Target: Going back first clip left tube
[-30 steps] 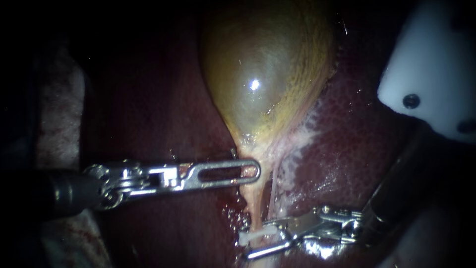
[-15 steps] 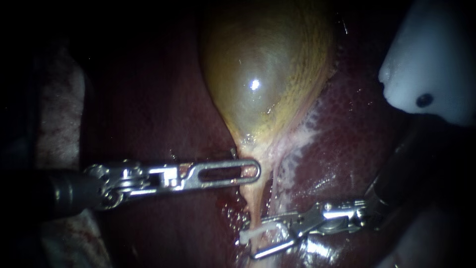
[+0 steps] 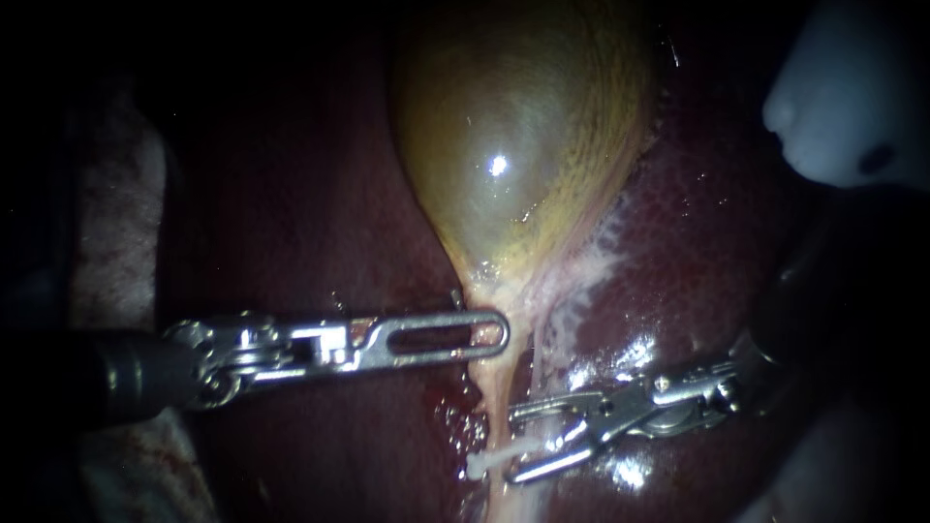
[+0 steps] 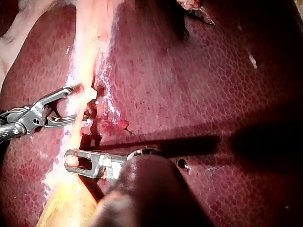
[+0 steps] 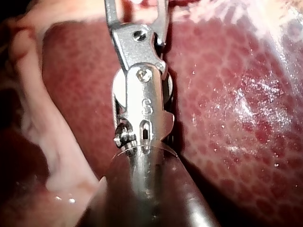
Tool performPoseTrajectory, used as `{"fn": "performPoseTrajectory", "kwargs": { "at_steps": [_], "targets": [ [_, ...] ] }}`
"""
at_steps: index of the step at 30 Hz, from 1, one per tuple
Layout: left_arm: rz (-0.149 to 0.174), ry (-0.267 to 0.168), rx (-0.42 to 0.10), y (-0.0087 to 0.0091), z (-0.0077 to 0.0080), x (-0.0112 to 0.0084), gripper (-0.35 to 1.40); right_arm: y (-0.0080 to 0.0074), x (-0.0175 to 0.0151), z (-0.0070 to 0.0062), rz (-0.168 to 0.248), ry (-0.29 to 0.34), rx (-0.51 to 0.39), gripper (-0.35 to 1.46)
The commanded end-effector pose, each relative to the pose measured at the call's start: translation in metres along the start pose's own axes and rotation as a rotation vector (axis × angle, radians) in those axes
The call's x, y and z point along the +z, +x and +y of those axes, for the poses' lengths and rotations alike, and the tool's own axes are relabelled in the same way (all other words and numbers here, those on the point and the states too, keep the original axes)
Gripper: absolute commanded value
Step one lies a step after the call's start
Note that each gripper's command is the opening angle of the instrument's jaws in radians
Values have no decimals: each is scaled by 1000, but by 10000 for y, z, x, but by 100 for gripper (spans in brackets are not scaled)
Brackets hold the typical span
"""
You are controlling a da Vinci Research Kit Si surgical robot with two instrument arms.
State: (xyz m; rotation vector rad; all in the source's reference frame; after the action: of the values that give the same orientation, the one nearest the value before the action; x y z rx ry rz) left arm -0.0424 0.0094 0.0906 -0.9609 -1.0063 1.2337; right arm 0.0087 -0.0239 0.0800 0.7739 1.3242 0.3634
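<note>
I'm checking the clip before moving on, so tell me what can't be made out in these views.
- Endoscope view: whether the clip fully closes round the tube; too small, between the open jaws of the right instrument.
- Right wrist view: the jaw tips run past the edge, and the clip is out of frame.
- Left wrist view: the shaft of the left instrument hides whatever lies beneath it.
- Endoscope view: the white object, blurred and cut by the edge.
</note>
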Motion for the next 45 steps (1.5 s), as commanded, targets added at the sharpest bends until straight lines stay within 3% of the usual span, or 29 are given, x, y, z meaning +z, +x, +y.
{"fn": "performPoseTrajectory", "kwargs": {
  "at_steps": [1, 19, 33, 45],
  "targets": [
    [0, 0, 0, 0, 0, 0, -35, 2, -3, -1, -2, 0, -4, 49],
    [0, -1, 2, 0, -4, 0, -35, 30, -64, -24, -34, -14, 15, 46],
    [0, -1, 5, 0, -11, 1, -35, 57, -106, -31, -21, -48, -151, 47],
    [0, -2, 11, 2, -22, 4, -35, 60, -111, -33, -19, -55, -159, 47]
  ]
}}
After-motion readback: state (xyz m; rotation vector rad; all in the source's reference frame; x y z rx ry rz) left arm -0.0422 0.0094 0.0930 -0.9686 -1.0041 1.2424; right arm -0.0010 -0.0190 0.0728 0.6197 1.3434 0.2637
